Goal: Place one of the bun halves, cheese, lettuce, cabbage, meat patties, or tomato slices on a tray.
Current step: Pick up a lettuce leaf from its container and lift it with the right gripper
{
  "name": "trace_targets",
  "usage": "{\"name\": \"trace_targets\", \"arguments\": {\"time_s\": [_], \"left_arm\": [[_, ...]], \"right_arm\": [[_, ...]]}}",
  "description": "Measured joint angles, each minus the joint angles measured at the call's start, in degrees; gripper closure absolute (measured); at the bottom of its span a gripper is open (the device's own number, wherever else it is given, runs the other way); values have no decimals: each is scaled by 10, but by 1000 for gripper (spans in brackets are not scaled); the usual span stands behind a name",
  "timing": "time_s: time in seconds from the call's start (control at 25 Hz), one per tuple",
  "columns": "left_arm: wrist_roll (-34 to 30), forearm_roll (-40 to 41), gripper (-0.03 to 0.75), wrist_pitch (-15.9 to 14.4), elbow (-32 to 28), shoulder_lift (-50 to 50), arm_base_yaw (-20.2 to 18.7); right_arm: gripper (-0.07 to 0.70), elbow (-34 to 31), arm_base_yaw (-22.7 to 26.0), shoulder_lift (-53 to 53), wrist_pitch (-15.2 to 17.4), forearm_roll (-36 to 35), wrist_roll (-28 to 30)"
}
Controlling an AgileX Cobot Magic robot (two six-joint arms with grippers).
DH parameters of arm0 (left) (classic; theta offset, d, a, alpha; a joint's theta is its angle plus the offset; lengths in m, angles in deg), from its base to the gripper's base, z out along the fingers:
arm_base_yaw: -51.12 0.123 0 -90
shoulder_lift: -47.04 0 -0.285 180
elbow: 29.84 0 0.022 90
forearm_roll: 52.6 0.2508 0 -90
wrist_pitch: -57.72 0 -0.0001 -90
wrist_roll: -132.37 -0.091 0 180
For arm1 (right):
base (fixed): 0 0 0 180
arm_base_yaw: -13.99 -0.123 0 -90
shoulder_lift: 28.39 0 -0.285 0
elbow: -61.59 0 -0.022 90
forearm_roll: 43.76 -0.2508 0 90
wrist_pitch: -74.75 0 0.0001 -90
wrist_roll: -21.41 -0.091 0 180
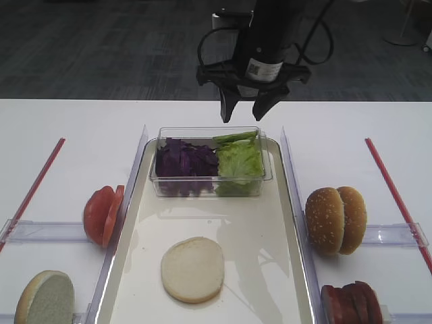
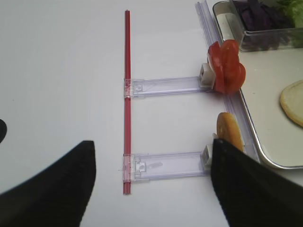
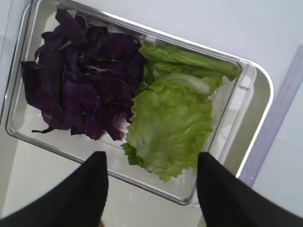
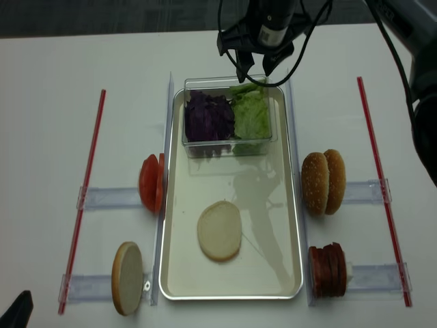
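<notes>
Lettuce (image 3: 173,123) in clear box (image 1: 162,177) at tray (image 1: 283,270) far end, beside cabbage (image 3: 80,80). R gripper (image 1: 244,108) poised above box, fingers apart, empty, prob. lined up for leaf. Bun half (image 1: 192,268) flat near tray's near edge. L gripper (image 2: 151,184) parked off-tray, fingers apart, empty.

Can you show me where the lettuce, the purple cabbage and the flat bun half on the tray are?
lettuce (image 3: 170,120), right wrist view, middle of the big leaf.
cabbage (image 3: 80,80), right wrist view, centre of the heap.
bun half (image 1: 192,268), exterior high view, middle of its pale face.
</notes>
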State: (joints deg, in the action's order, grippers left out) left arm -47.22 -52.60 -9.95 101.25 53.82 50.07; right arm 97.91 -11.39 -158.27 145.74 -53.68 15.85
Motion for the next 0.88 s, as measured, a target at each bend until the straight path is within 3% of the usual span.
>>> {"name": "trace_targets", "arguments": {"time_s": [0.28,0.88], "left_arm": [[1,0,228,0,0,0,0],[1,0,228,0,-1,0,0]], "right_arm": [[190,1,-1,-34,0,-4,-30],[200,2,-3,-86,-2,-16,-32]]}}
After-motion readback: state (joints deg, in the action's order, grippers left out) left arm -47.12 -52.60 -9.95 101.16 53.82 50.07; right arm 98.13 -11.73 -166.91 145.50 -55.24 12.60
